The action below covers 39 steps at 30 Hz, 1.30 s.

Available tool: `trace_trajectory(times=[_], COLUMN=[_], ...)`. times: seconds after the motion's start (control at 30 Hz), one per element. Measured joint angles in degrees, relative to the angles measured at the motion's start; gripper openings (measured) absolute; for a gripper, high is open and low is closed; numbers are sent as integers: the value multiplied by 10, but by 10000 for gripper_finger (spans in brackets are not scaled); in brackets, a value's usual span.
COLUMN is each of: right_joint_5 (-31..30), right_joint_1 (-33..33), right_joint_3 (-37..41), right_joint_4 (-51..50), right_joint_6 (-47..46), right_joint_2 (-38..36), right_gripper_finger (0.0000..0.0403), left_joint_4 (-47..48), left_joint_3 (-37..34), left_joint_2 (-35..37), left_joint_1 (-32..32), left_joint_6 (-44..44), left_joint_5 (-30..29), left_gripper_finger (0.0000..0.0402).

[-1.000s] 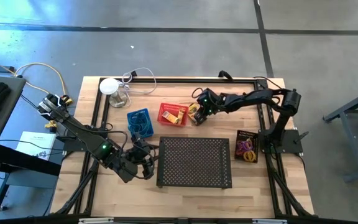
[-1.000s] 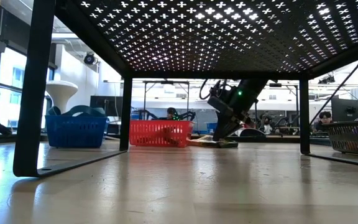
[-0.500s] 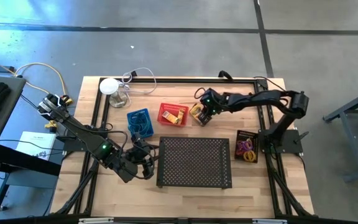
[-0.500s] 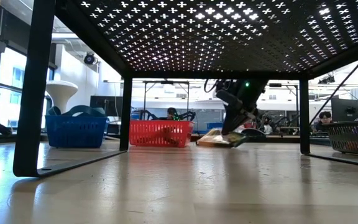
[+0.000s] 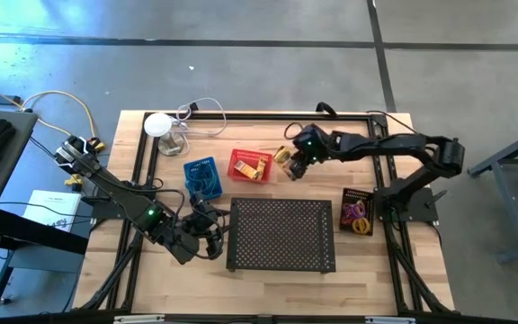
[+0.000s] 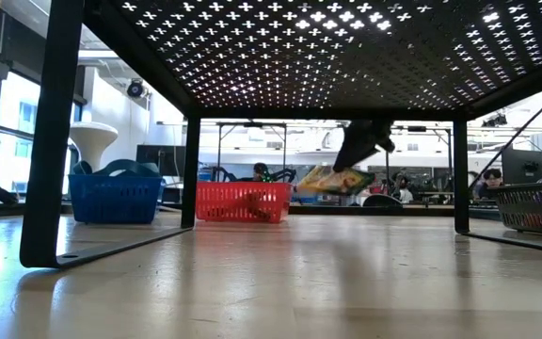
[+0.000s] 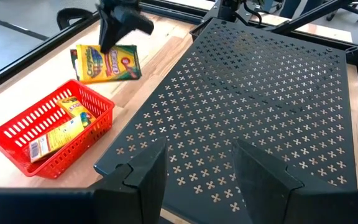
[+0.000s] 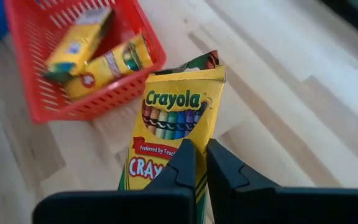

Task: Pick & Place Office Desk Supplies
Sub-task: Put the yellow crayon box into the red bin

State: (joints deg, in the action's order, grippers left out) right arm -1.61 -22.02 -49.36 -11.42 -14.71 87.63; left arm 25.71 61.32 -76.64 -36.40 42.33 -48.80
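Bright even daylight; glare on floor upper left; low view backlit, blurred

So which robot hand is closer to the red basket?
The right. The right gripper holds a crayon box lifted just beside the red basket. The left gripper waits farther away, open, by the left edge of the black tray.
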Motion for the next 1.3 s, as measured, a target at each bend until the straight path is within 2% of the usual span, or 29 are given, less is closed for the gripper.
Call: trace_trajectory(times=[0.37,0.6,0.9,1.3], right_joint_5=[1,5,18,33], right_joint_1=[-5,30,59,59], right_joint_3=[-24,-78,-136,-247], right_joint_4=[-25,-19,10,15], right_joint_6=[11,53,122,166], right_joint_2=[-99,-100,-38,153], right_gripper_finger=[4,4,4,4], left_joint_4=[0,0,0,1], left_joint_3=[0,0,0,0], left_joint_2=[0,0,0,0], left_joint_1=[0,0,0,-2], left_joint_6=[2,2,15,25], left_joint_5=[4,4,5,29], left_gripper_finger=[172,172,172,172])
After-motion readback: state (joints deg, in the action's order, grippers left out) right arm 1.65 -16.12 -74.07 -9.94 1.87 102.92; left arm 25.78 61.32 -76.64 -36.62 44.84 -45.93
